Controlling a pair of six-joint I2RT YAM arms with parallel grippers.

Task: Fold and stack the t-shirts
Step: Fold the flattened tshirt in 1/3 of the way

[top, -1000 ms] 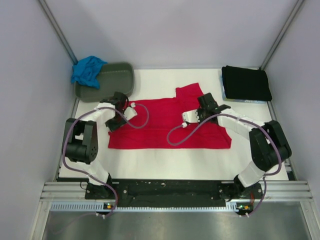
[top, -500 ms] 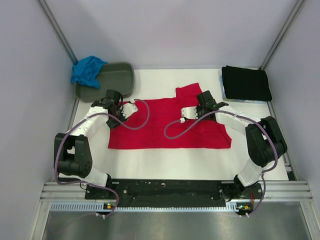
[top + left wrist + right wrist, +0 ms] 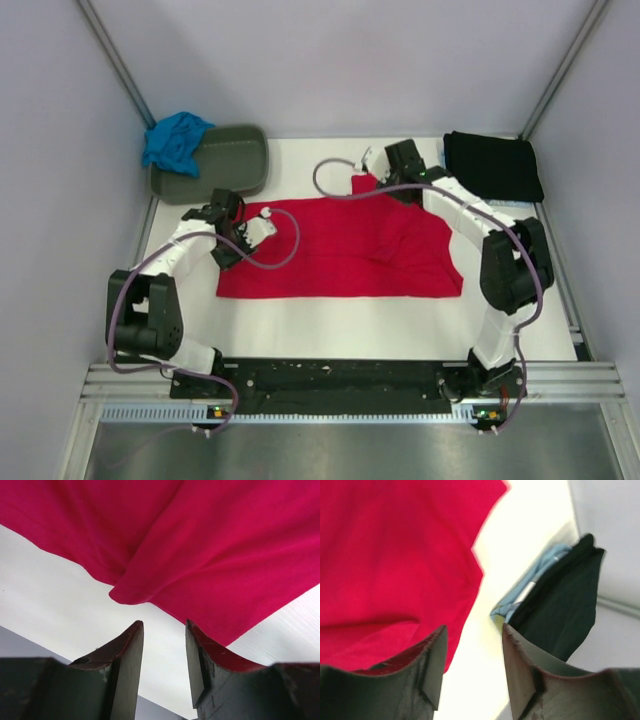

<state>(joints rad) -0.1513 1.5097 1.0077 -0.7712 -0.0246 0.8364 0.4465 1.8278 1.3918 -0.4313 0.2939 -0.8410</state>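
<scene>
Fabric nearest you is the red t-shirt, spread flat in the middle. Your left gripper sits at its left edge, jaws apart and empty. Your right gripper is over its far sleeve, also parted, holding nothing. Beyond, the black t-shirt lies folded at the right, and the turquoise t-shirt sits crumpled on the tub at the left.

Red tee spread ctr; black tee folded back-R; turquoise tee bunched back-L.
</scene>
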